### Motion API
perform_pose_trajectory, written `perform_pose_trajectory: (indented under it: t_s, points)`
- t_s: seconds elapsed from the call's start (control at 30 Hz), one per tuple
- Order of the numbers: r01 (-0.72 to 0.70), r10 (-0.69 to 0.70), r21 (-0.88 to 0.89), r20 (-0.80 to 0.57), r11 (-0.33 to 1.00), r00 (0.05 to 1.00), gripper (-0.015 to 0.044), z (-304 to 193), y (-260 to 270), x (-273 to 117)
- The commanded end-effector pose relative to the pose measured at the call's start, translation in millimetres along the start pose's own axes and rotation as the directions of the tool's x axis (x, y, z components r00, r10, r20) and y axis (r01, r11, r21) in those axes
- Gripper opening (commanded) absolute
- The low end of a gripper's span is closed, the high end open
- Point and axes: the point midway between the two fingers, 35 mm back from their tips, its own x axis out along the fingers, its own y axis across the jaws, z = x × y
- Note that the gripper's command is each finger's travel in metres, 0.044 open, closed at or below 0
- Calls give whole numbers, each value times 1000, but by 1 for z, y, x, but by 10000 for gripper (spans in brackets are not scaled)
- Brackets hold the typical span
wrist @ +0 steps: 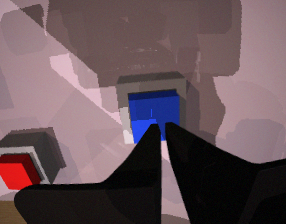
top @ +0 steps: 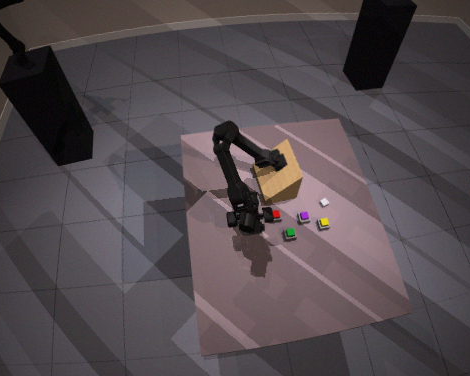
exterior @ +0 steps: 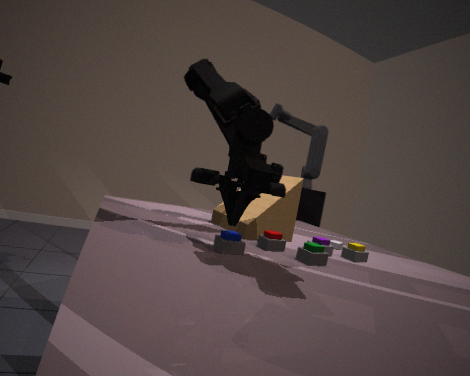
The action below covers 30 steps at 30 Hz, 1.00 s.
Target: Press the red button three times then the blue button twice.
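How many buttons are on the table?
5: red, blue, green, purple and yellow. Blue's under the gripper; red, purple, yellow run alongside; green's nearer the exterior camera. More may hide.

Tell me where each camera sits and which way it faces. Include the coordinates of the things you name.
Top: high above the table (top: 285, 300), looking steeply down; shows the whole black arm, gripper end included, over the table.
Exterior: low beside the table, looking across it past the buttons to the wall; shows the arm's upper links and the gripper (exterior: 233, 222) pointing down.
Wrist: on the arm by the gripper (wrist: 163, 125), looking along the fingers at the blue button (exterior: 230, 236) (wrist: 156, 107); shows only the fingers.
Shared: all three show the red button (top: 276, 214) (exterior: 273, 234) (wrist: 15, 171); exterior and wrist share the blue one.
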Motion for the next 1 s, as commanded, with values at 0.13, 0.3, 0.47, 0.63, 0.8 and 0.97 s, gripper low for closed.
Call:
perform_pose_trajectory:
  t_s: [0.13, 0.3, 0.47, 0.63, 0.8, 0.97]
  points:
    - [-5, 5, -9, -3, 1000, 1000, 20, -1, 2, 14]
    - [-5, 4, -10, -3, 1000, 1000, 20, -1, 2, 22]
    - [-4, 4, -10, -3, 1000, 1000, 20, -2, 2, 24]
    - [-4, 4, -10, -3, 1000, 1000, 20, -2, 2, 24]
    - [-4, 4, -10, -3, 1000, 1000, 20, -2, 2, 24]
    - [-4, 4, -10, -3, 1000, 1000, 20, -2, 2, 24]
